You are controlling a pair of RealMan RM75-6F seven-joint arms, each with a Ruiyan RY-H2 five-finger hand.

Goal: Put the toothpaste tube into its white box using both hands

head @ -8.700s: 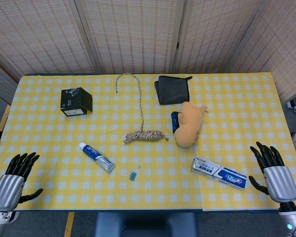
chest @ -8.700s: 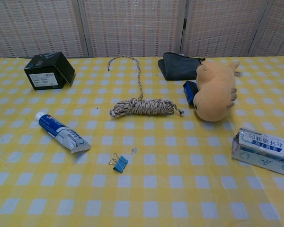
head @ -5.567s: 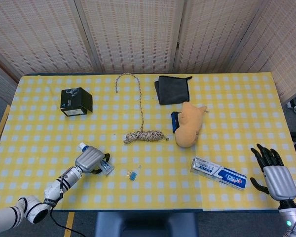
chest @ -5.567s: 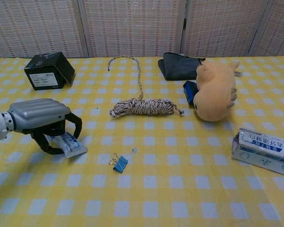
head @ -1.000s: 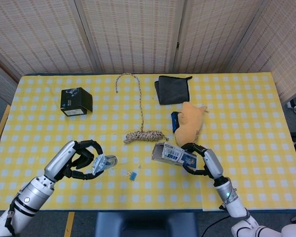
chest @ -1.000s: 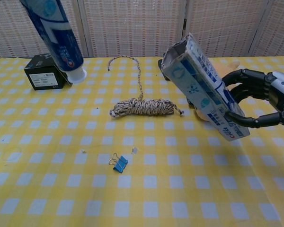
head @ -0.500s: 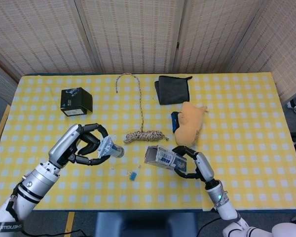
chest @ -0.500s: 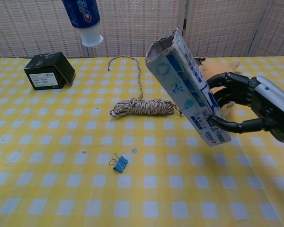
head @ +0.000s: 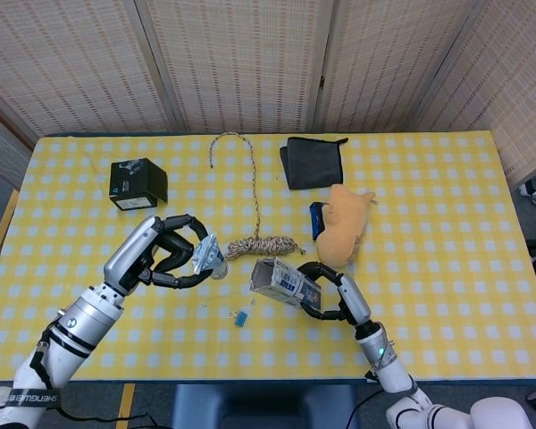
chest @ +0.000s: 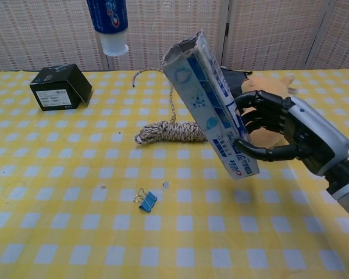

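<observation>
Alignment of tube and box mouth is what the coming move turns on. In the head view, left of centre, the left robot hand grips the tube clear of the worktop, fingers curled around its body; in the chest view only the tube's lower part and white cap show at the top edge, cap pointing down, and that robot hand is out of frame there. Just right of it in the head view, the right robot hand holds the box by its far end, also raised. In the chest view the box runs on a slant from lower right to upper left, its open mouth at the top, near the cap but apart from it and to its right. The two long axes do not yet line up, so I judge the tube must tilt and travel rightward toward the mouth, or the box swing to meet it.
</observation>
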